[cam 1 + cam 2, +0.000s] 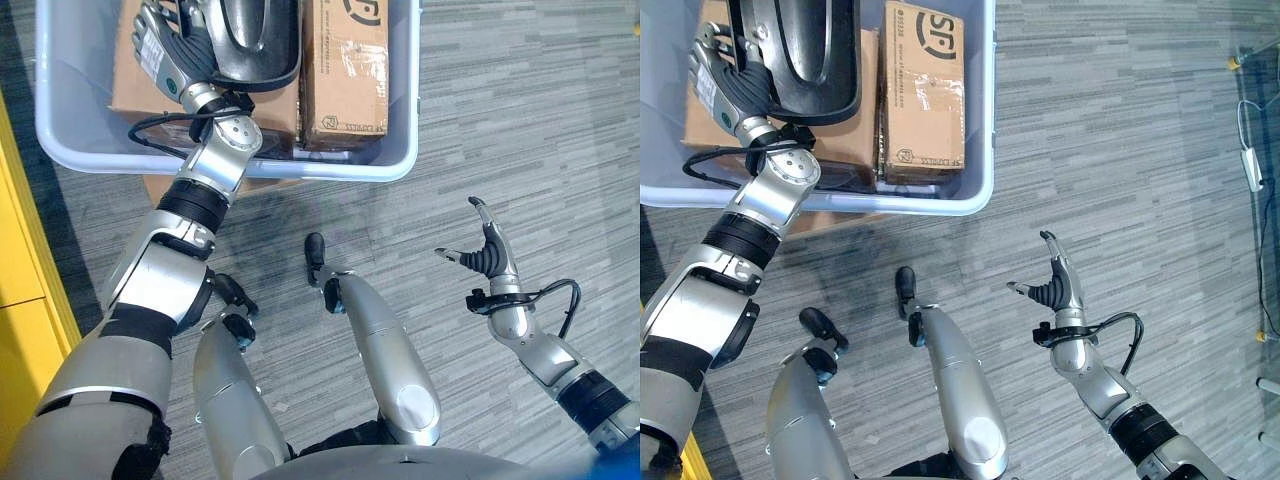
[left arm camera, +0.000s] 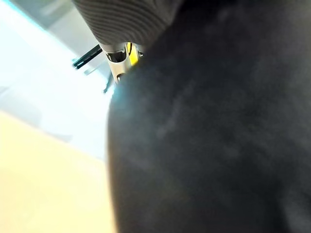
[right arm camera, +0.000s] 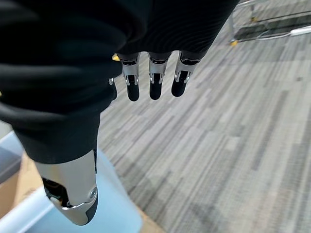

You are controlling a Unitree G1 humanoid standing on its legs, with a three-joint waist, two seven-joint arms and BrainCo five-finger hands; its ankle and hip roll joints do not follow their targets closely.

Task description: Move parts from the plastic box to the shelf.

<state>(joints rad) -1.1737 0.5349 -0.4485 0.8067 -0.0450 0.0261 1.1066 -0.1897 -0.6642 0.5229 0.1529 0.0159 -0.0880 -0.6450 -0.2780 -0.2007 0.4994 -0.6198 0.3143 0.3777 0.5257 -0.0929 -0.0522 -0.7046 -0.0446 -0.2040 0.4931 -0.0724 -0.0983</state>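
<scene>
A pale plastic box (image 1: 300,165) stands on something brown ahead of me, holding brown cartons (image 1: 345,70) and a large black curved part (image 1: 250,40). My left hand (image 1: 165,55) reaches into the box at the part's left edge, its fingers (image 1: 715,40) curled on that edge. In the left wrist view the black part (image 2: 209,145) sits right against the palm. My right hand (image 1: 490,255) hangs over the floor to the right of the box, open and holding nothing, with its fingers (image 3: 153,87) straight.
A yellow structure (image 1: 20,250) runs along the left side. The box rests on something brown (image 1: 160,185). A white power strip and cables (image 1: 1250,160) lie on the grey floor at far right. A metal frame (image 3: 272,24) shows beyond the right hand.
</scene>
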